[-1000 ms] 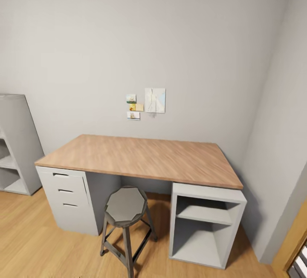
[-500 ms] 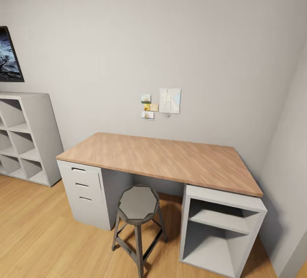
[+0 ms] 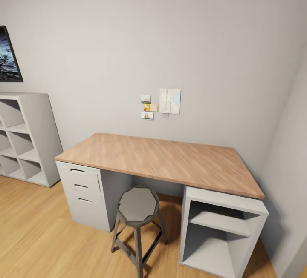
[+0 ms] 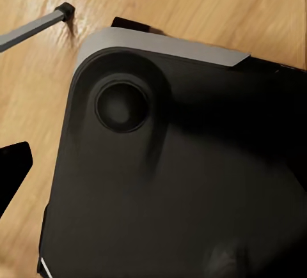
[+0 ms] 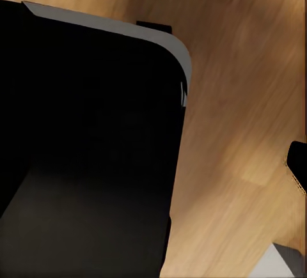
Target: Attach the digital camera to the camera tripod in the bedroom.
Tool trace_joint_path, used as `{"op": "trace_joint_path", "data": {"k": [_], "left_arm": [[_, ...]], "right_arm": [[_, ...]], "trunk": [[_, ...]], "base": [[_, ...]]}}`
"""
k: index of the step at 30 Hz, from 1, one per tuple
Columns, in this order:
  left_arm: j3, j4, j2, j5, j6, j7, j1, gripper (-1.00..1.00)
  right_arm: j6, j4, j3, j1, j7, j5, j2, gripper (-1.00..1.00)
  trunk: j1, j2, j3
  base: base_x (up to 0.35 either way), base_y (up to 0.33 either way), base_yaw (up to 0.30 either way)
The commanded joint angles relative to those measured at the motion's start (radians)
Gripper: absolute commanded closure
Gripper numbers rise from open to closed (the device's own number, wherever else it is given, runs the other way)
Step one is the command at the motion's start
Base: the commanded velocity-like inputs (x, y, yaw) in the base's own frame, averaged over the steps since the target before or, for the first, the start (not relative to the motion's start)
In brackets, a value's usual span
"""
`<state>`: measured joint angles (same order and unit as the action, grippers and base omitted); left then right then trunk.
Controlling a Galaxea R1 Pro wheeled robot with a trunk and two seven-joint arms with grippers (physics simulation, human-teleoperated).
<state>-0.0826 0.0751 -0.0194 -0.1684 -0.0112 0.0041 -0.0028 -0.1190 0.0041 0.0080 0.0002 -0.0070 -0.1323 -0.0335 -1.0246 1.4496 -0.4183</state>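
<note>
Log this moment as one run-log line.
phase: in transit | place: bedroom | head view: desk, stool, cube shelving | camera: not sighted | tripod: leg in left wrist view | jaws: state unclear

Head view: pale grey-white wall [image 3: 170,35]; desk [image 3: 162,161] with a warm brown wood-grain top over white drawers and a white open shelf unit; grey stool [image 3: 137,206] with dark grey legs; light honey wood-plank floor [image 3: 38,235]; white cube shelf [image 3: 25,137] at left; black-framed dark picture [image 3: 7,56] at upper left; small pale notes [image 3: 164,103], one yellow. Wrist views: matte black base [image 4: 179,182] with a silver-grey rim over the same light wood floor.
</note>
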Motion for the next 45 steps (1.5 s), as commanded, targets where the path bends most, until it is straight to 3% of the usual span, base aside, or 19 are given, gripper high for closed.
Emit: {"op": "trace_joint_path", "data": {"k": [1, 23, 28, 32, 34, 45], "left_arm": [[-0.008, 0.0, 0.0, -0.002, -0.001, 0.0, 0.0, -1.0], [-0.01, 0.001, 0.0, -0.005, -0.003, 0.003, 0.0, -1.0], [-0.011, 0.001, 0.001, -0.024, -0.024, 0.003, 0.0, -1.0], [-0.01, -0.001, 0.001, -0.056, -0.057, 0.004, 0.0, -1.0], [-0.01, -0.003, 0.001, -0.089, -0.075, 0.005, 0.0, -1.0], [-0.008, -0.004, 0.0, -0.103, -0.082, 0.004, 0.0, -1.0]], "right_arm": [[-0.003, 0.0, 0.0, 0.0, -0.001, -0.008, 0.0, -1.0], [0.002, 0.0, 0.0, 0.0, -0.001, -0.007, 0.003, -1.0], [0.001, 0.0, -0.001, 0.0, -0.001, -0.006, 0.004, -1.0], [-0.004, 0.0, -0.002, 0.0, -0.002, -0.006, 0.003, -1.0], [-0.007, 0.0, -0.003, 0.0, -0.002, -0.006, 0.002, -1.0], [-0.008, 0.0, -0.01, 0.0, -0.002, -0.002, 0.001, -1.0]], "trunk": [[0.0, 0.0, -0.001], [0.0, 0.0, -0.001], [0.0, 0.0, -0.001], [0.0, 0.0, -0.001], [0.0, 0.0, -0.001], [0.0, 0.0, -0.001]], "base": [[0.239, -0.079, 0.0], [0.199, -0.083, 0.0], [0.01, -0.005, 0.001], [0.003, -0.001, 0.106], [0.001, 0.0, 0.229], [0.0, 0.0, 0.26]]}}
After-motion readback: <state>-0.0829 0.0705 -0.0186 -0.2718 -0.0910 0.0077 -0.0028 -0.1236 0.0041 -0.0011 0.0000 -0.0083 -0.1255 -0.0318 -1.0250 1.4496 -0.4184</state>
